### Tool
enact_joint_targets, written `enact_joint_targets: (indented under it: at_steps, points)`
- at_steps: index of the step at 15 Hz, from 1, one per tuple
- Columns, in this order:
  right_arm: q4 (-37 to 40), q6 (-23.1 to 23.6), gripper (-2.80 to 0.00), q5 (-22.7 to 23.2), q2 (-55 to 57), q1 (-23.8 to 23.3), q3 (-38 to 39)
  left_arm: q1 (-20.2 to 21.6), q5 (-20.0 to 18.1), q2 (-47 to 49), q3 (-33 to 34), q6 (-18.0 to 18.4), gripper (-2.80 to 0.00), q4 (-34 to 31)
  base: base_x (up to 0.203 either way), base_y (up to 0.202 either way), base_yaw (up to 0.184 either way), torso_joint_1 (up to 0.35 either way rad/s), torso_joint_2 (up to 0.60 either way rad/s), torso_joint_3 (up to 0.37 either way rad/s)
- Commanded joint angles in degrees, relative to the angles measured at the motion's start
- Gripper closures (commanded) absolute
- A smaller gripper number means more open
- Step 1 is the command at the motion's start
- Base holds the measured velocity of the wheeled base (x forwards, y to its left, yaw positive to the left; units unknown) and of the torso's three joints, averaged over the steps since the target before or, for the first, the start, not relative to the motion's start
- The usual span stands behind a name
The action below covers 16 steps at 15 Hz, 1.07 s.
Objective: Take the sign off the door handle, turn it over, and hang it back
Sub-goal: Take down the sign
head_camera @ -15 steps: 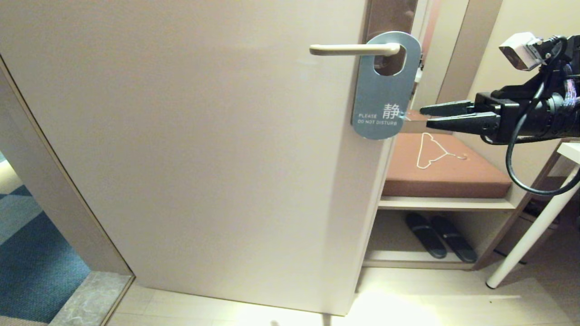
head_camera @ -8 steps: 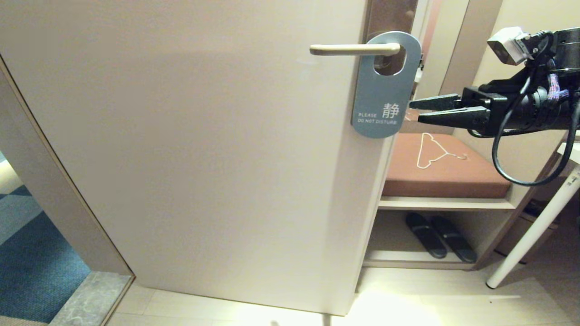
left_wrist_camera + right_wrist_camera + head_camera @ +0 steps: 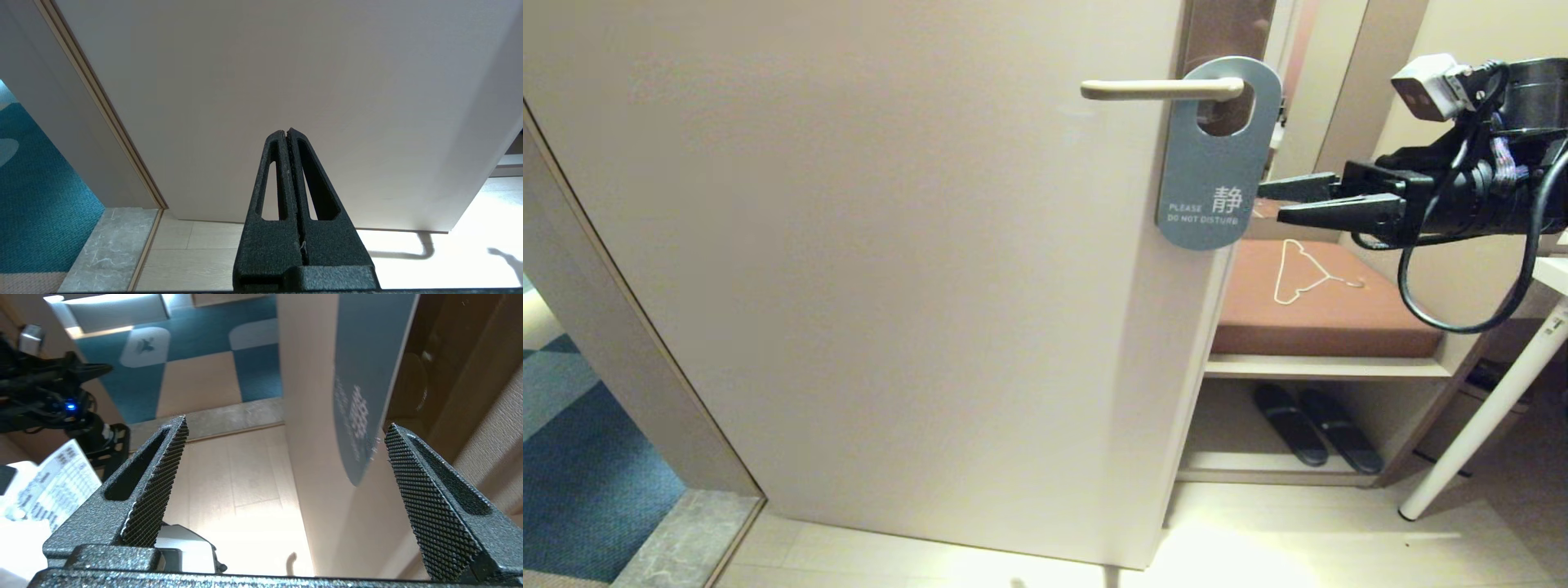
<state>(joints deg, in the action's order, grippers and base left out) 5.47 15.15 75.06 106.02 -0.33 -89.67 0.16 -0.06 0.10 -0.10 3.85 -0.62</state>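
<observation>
Right pincer [image 3: 1274, 201] edged closer to the sign [image 3: 1213, 175], jaws wide open, sign on door handle [image 3: 1156, 88], wire hanger [image 3: 1303, 273] on cushion behind, left pincer [image 3: 288, 132] shut.

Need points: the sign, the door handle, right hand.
sign [image 3: 1205, 175]: head view, grey-blue face above the lettering.
door handle [image 3: 1152, 89]: head view, middle of the beige lever.
right hand [image 3: 1270, 202]: head view, gap between the open fingertips, beside the sign's edge.

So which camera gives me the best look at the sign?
Head view: the whole sign hangs on the door handle, grey-blue face readable. Right wrist view shows only its lower edge, obliquely. Left wrist view misses it.
</observation>
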Motion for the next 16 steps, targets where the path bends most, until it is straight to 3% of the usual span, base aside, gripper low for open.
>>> enact_joint_targets:
  at_steps: [1, 7, 16]
  points:
    - [0.06, 0.0, -2.8, 0.95, 1.2, 0.08, -1.11, 0.02, -0.02, 0.08, 0.01, 0.01, 0.0, 0.01, 0.0, 0.0, 0.0, 0.0, 0.0, 0.0]
    - [0.06, -1.07, -2.8, 4.16, 3.26, 1.76, -2.91, 0.02, -0.02, 0.08, 0.01, 0.01, 0.0, 0.01, 0.0, 0.0, 0.0, 0.0, 0.0, 0.0]
    - [-0.11, -1.62, -2.8, 4.13, 6.7, 5.65, -8.12, 0.02, -0.02, 0.08, 0.01, 0.01, 0.0, 0.01, 0.0, 0.0, 0.0, 0.0, 0.0, 0.0]
